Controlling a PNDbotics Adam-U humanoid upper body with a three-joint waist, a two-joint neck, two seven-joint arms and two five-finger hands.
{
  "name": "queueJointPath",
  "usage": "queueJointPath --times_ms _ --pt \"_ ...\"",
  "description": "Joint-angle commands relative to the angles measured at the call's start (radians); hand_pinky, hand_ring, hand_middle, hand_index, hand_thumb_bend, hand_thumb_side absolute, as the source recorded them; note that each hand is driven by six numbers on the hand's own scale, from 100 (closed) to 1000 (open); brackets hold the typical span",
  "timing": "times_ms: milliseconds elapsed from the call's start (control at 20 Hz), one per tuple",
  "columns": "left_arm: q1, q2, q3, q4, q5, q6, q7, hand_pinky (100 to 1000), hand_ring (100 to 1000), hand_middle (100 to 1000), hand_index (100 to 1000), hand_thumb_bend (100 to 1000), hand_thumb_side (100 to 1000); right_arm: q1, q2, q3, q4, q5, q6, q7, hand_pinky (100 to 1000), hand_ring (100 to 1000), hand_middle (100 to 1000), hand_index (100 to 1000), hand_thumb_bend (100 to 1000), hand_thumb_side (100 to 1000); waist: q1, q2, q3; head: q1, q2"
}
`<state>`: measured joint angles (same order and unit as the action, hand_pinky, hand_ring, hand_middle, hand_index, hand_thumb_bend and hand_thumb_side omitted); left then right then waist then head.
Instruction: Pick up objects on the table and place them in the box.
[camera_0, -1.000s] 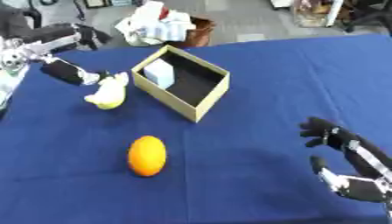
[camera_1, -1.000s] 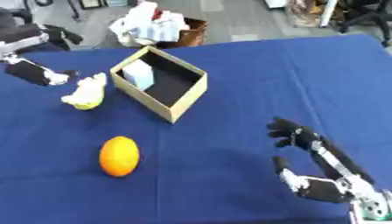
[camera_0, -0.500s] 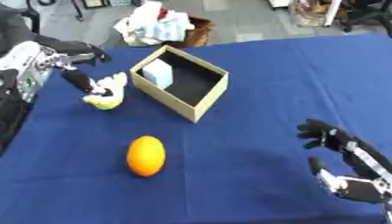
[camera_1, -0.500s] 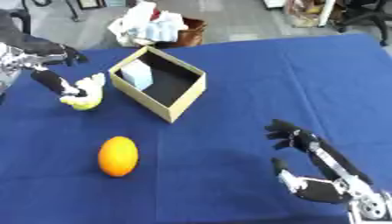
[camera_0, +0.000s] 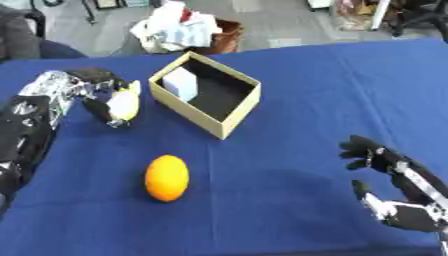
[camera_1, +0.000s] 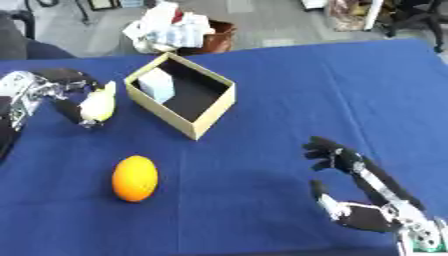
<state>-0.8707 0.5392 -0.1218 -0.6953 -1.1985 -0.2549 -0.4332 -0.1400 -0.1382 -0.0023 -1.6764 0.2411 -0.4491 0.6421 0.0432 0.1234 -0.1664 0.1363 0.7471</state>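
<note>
A pale yellow, banana-like object (camera_0: 125, 101) lies on the blue table (camera_0: 315, 95), left of an open tan cardboard box (camera_0: 185, 112). My left hand (camera_0: 92, 80) has its fingers curled over the object's top, with the thumb along its left side. A pale cube (camera_0: 181, 84) sits inside the box at its left corner. An orange (camera_0: 166, 177) lies nearer me, in front of the box. My right hand (camera_1: 354, 167) rests open at the lower right, fingers up, holding nothing.
Beyond the table's far edge a brown basket (camera_0: 226, 35) holds a heap of white and light cloth (camera_0: 175, 27). Open blue tabletop stretches between the box and my right hand.
My left arm has come further into view and its hand has closed round the pale yellow object, which has stayed about where it was. The right hand has stayed put.
</note>
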Motion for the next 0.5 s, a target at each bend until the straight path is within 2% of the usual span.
queueJointPath --times_ms 50,200,350,500 --pt "-0.010 0.011 0.017 0.018 -0.011 -0.003 0.011 769 677 724 870 399 448 -0.008 -0.011 -0.002 -0.009 -0.008 0.000 0.000 734 843 865 1000 100 386 0.003 -0.027 -0.001 -0.003 -0.002" --pt "0.000 0.009 0.021 0.019 0.010 -0.010 0.033 725 596 624 790 225 371 -0.009 -0.010 -0.002 -0.009 -0.009 0.001 0.001 734 843 865 1000 100 387 0.004 -0.027 -0.002 -0.005 -0.001" --pt "0.010 0.015 0.021 -0.004 0.041 -0.016 0.062 668 512 520 717 100 313 -0.009 -0.010 -0.003 -0.009 -0.009 0.002 0.000 734 843 865 1000 100 387 0.003 -0.027 -0.002 -0.006 -0.002" --pt "0.016 0.031 0.023 -0.051 0.092 -0.025 0.076 645 475 471 678 100 288 -0.009 -0.010 -0.002 -0.009 -0.010 0.003 -0.001 734 843 865 1000 100 387 0.003 -0.028 -0.002 -0.007 -0.004"
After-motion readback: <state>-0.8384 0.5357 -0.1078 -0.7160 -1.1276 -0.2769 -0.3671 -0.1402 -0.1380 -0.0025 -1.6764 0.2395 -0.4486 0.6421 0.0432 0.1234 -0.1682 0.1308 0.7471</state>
